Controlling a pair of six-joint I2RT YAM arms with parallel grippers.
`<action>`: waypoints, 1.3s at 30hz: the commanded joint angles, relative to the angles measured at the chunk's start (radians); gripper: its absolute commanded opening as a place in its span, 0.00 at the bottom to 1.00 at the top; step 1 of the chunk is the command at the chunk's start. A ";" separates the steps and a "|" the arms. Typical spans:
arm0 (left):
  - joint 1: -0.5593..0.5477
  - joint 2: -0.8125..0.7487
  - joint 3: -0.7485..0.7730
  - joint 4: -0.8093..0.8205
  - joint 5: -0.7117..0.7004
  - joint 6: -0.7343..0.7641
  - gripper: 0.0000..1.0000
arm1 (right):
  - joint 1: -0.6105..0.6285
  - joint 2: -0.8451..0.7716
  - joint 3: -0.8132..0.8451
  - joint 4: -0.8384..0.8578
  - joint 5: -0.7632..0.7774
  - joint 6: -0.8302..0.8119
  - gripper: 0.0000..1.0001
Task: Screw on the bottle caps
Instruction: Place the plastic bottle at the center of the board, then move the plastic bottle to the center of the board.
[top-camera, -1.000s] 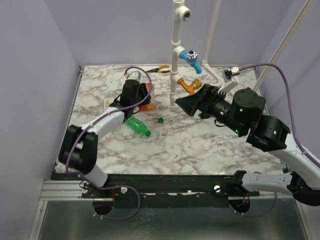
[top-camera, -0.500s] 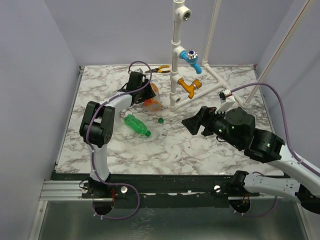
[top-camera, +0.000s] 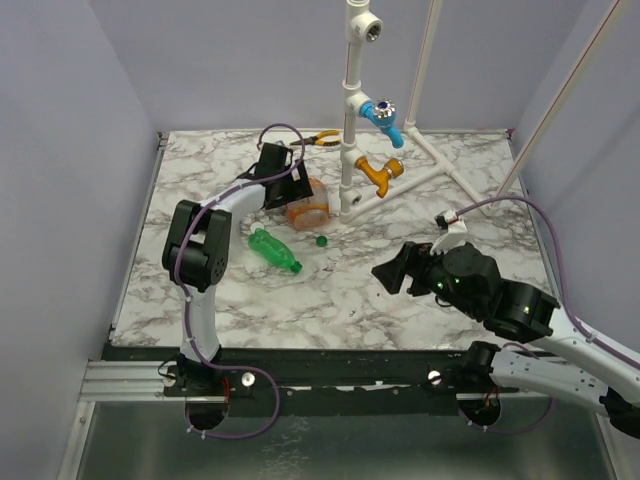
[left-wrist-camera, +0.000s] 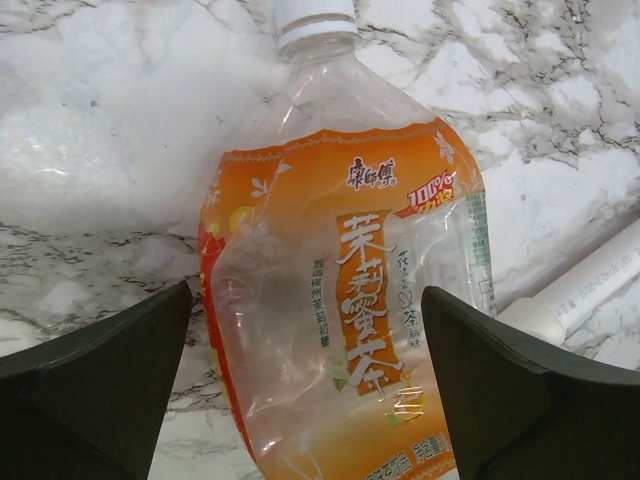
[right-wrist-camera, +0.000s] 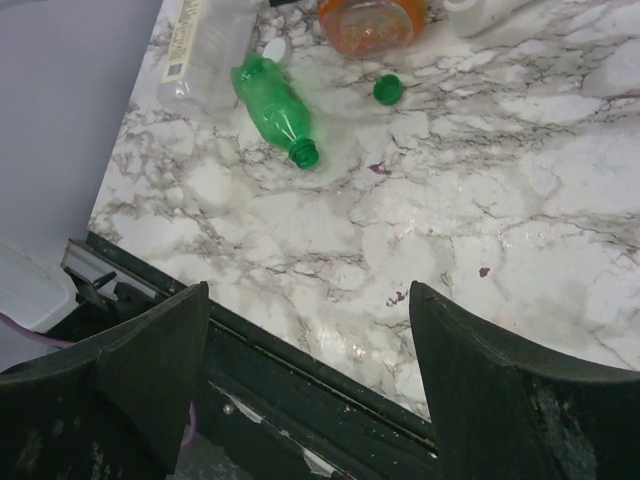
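The orange bottle (left-wrist-camera: 340, 300) lies on its side on the marble, a white cap (left-wrist-camera: 315, 15) on its neck. My left gripper (left-wrist-camera: 305, 292) is open, one finger either side of the bottle's body with small gaps. From above, the left gripper (top-camera: 290, 192) is at the far middle, beside the orange bottle (top-camera: 310, 208). The green bottle (right-wrist-camera: 275, 108) lies uncapped, its dark green cap (right-wrist-camera: 388, 90) loose to the right. Another white cap (right-wrist-camera: 272, 48) lies by the clear bottle (right-wrist-camera: 195, 50). My right gripper (right-wrist-camera: 308, 290) hangs open and empty over the table's near edge.
A white pipe frame (top-camera: 350, 120) with a blue tap (top-camera: 383, 115) and an orange tap (top-camera: 378, 175) stands right of the orange bottle. Pliers (top-camera: 322, 139) lie at the back edge. The table's dark front rail (right-wrist-camera: 300, 395) runs under the right gripper.
The left gripper has opened and let go of the orange bottle, which now rests on the table. The right arm has drawn back and down toward the near edge.
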 joint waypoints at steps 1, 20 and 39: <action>0.000 -0.074 0.047 -0.069 -0.111 0.069 0.99 | 0.005 -0.023 -0.066 0.027 0.030 0.059 0.84; -0.028 -0.464 -0.063 -0.279 -0.363 0.079 0.99 | 0.003 -0.033 -0.337 0.195 0.038 0.193 0.87; -0.231 -0.719 -0.387 -0.313 -0.423 -0.062 0.99 | 0.003 0.077 -0.401 0.332 0.070 0.229 0.87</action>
